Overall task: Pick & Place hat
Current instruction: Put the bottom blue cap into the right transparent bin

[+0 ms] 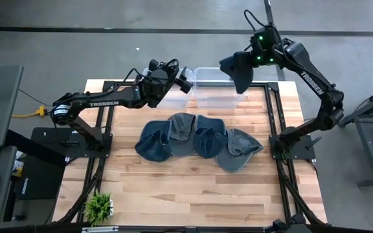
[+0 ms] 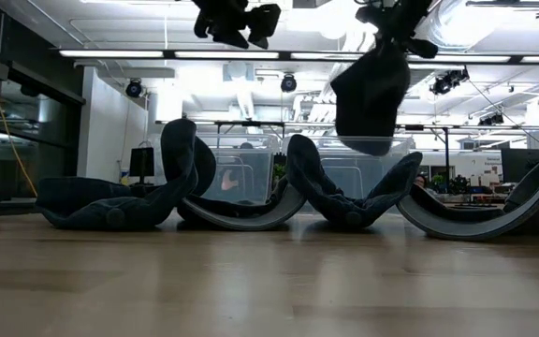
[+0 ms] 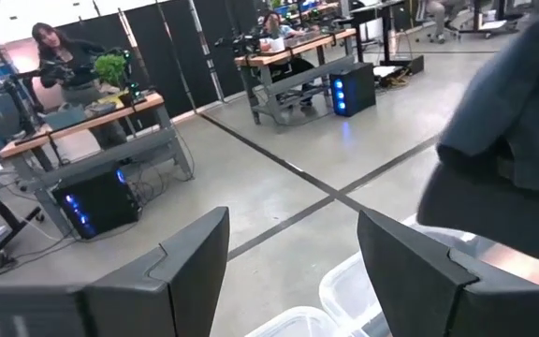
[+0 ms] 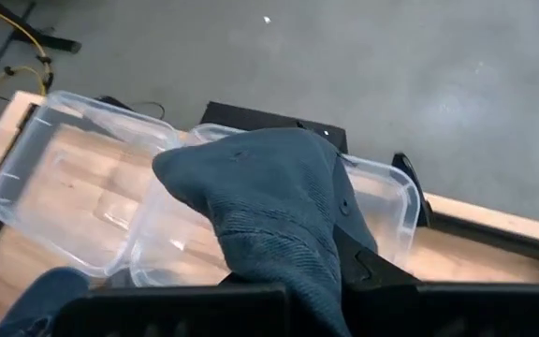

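Right tool (image 1: 241, 76) pinching a dark blue cap (image 1: 236, 71) above the clear bins.

Its fingers are pressed together on the cloth, and the cap hangs over the right-hand clear plastic bin (image 1: 220, 90) at the far edge of the table (image 1: 173, 184), not yet let go. The left tool (image 1: 185, 79) hovers with its fingers spread and nothing between them, over the left-hand bin (image 1: 173, 97). Both bins look empty (as far as the right wrist view shows), and a cluster of caps (image 1: 196, 141) lies mid-table, so I judge the job early: one cap nearly placed, the rest waiting.
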You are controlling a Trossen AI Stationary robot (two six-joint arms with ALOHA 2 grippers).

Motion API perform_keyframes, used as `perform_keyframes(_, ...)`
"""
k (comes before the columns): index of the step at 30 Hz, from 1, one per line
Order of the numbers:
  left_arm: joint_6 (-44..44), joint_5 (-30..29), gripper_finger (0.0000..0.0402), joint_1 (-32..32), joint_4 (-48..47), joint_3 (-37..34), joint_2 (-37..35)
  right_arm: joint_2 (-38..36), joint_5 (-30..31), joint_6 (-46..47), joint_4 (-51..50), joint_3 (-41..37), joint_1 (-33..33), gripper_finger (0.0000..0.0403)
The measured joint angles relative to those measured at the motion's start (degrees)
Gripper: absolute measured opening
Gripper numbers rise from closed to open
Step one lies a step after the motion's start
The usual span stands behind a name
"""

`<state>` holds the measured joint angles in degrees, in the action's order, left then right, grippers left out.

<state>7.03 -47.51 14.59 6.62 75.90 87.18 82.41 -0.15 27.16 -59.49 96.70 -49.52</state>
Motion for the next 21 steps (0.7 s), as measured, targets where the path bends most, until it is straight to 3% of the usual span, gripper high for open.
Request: perform_keyframes(21, -1.31, -0.19, 0.0234, 0.0, -1.94, -0.02, 0.02, 0.0, 1.18, 1.54, 10.88, -15.83, -4.17, 0.0)
